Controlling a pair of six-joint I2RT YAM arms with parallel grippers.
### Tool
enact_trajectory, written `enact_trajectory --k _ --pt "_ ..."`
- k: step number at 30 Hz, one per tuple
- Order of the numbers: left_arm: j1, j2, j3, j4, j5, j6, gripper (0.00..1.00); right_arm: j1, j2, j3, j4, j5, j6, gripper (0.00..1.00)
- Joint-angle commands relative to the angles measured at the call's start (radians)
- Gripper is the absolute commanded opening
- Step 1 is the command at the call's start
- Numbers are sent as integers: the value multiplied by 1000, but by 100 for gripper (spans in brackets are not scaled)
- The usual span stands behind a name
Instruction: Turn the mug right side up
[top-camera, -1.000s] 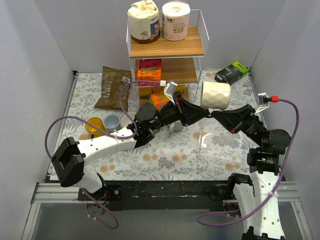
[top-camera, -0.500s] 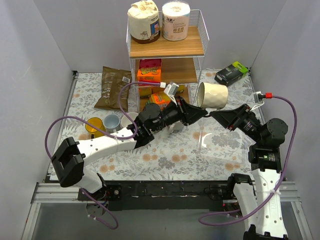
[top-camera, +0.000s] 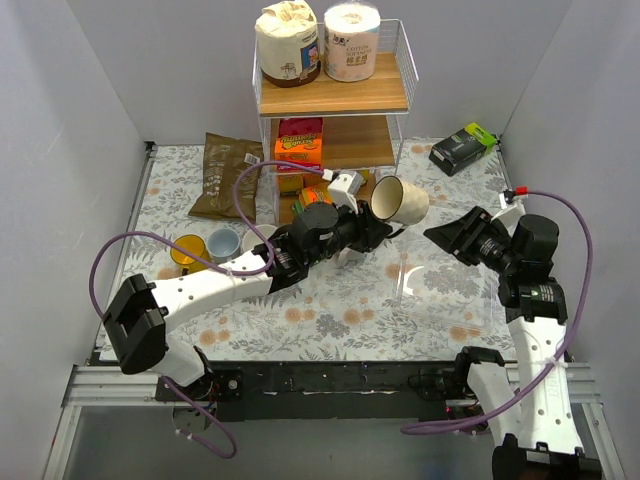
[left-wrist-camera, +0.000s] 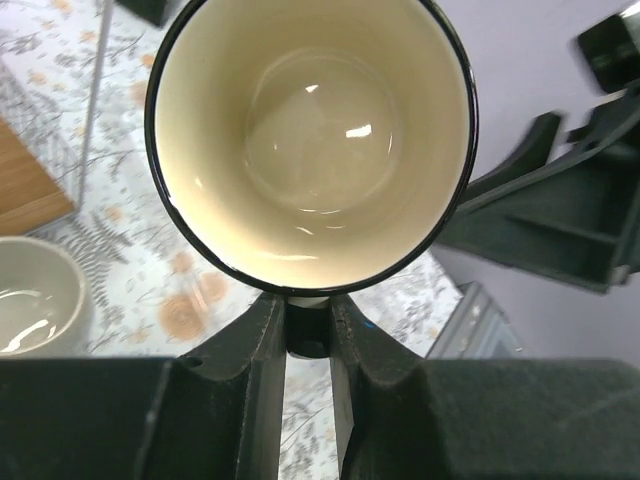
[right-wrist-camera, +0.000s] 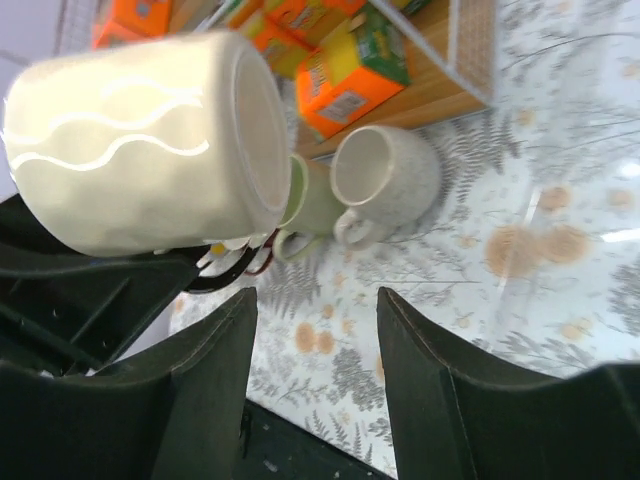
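Observation:
The cream mug (top-camera: 400, 198) with a black rim hangs in the air above the middle of the table, tilted on its side. My left gripper (top-camera: 377, 219) is shut on its handle from below. In the left wrist view the mug's open mouth (left-wrist-camera: 312, 130) faces the camera, and the left gripper (left-wrist-camera: 308, 335) pinches the handle just under the rim. My right gripper (top-camera: 441, 234) stands open to the right of the mug, apart from it. In the right wrist view the mug (right-wrist-camera: 140, 140) is at the upper left, beyond the open right gripper (right-wrist-camera: 315, 300).
A wire and wood shelf (top-camera: 332, 96) with toilet rolls and orange boxes stands behind. A speckled mug (right-wrist-camera: 388, 178) and a green cup (right-wrist-camera: 316, 202) lie under the held mug. Yellow cup (top-camera: 187, 250), grey-blue cup (top-camera: 223, 243), brown bag (top-camera: 225, 175), black packet (top-camera: 462, 145), clear stand (top-camera: 432, 285).
My right gripper opened and let go of the mug. The left arm, still gripping the handle, carried the mug left and tilted it.

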Motion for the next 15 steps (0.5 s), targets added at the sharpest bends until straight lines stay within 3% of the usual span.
enact_trajectory --k 1,5,9,15 --pt "1 -20 17 -45 -48 94 0 -2 -18 137 -230 326 -122 58" --pt "-10 27 21 -106 -60 109 0 -2 -64 151 -230 441 -137 58" --pt "-33 93 47 -172 -120 122 0 -2 -93 134 -192 453 -142 58" --pt "-86 246 197 -397 -259 134 0 -2 -67 125 -216 444 -140 58"
